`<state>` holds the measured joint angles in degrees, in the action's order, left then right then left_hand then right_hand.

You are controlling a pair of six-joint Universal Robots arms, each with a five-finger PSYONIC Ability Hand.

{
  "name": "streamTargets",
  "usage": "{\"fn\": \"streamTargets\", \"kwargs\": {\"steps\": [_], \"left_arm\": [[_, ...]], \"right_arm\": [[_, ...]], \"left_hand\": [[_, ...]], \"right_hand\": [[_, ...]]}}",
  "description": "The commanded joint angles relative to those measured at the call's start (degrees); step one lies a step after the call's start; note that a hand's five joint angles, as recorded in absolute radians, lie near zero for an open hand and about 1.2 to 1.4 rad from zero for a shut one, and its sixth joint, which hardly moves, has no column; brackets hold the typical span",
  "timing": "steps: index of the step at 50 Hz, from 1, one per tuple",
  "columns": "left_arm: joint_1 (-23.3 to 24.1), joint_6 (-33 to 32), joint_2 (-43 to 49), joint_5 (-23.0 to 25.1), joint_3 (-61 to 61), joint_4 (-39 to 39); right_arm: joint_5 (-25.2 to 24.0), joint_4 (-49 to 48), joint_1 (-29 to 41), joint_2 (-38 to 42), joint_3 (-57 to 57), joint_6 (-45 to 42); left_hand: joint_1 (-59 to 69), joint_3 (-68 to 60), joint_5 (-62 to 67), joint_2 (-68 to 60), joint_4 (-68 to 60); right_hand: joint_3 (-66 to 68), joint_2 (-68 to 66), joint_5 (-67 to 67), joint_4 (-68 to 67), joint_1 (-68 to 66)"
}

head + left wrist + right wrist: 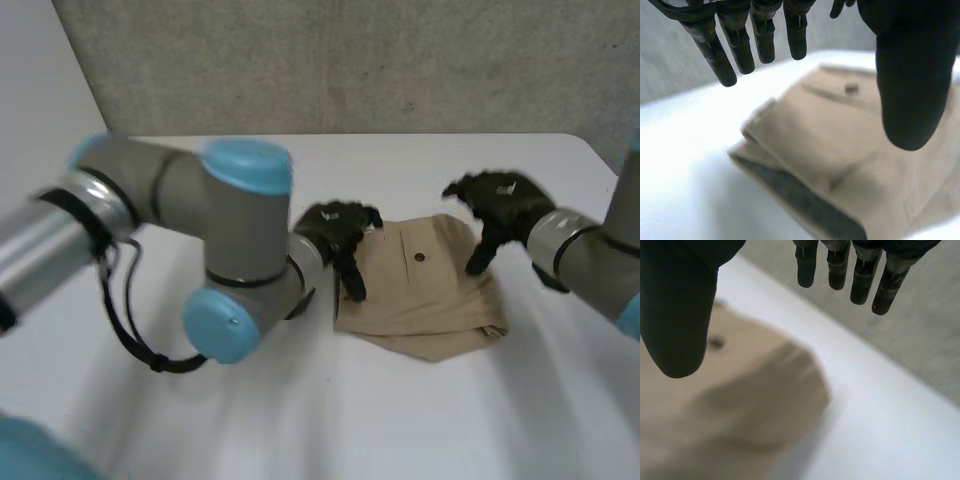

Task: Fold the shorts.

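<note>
Progress looks far along from where I stand. At the left, the robot's black left hand (340, 238) hangs at the left edge of the tan cotton shorts (425, 300), its fingers straight and spread away from the thumb, with nothing between them. The shorts lie in the middle of the white table (400, 430), doubled into a compact, roughly square packet with layers stacked along the left and front edges and a small dark button (419, 257) facing up. At the right, the black right hand (502, 208) hovers over the packet's far right corner, likewise spread wide and empty. I judge the main fold done; at most one more halving or some smoothing seems left.
</note>
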<state>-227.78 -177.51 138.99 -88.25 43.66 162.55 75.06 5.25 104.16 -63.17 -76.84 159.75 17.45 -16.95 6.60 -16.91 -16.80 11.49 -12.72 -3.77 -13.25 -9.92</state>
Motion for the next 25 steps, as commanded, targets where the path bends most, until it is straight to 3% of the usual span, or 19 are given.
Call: {"fn": "streamTargets", "kwargs": {"steps": [1,7,13,18,25], "left_arm": [[-5.03,0.06,-20.49,-2.98,12.67,4.17],[-14.69,-0.9,-37.02,-8.52,18.65,3.74],[-25.07,-5.82,-44.76,-6.69,20.15,-4.33],[-25.43,-5.04,-44.95,-2.81,19.71,-6.11],[-25.34,-3.37,-45.03,-2.11,20.41,-6.2]], "right_arm": [[7.28,-5.33,0.51,-10.91,0.99,8.46],[15.89,-4.99,0.78,-18.48,3.89,11.99],[20.3,4.75,2.1,-18.66,9.07,11.55],[20.03,6.88,2.71,-18.74,9.43,11.37],[18.98,7.23,2.71,-18.83,8.82,11.28]], "left_hand": [[-0.84,0.34,0.01,0.3,0.19],[-3.01,2.51,-2.16,2.47,2.37],[-6.05,5.55,-5.2,5.51,5.41],[-6.05,5.55,-5.2,5.51,5.41],[-6.73,6.23,-5.88,6.19,6.08]], "right_hand": [[-1.49,2.72,3.77,3.25,-0.08],[-1.49,2.72,3.77,3.25,-0.08],[-1.49,2.72,3.77,3.25,-0.08],[-1.49,2.72,3.77,3.25,-0.08],[-1.49,2.72,3.77,3.25,-0.08]]}}
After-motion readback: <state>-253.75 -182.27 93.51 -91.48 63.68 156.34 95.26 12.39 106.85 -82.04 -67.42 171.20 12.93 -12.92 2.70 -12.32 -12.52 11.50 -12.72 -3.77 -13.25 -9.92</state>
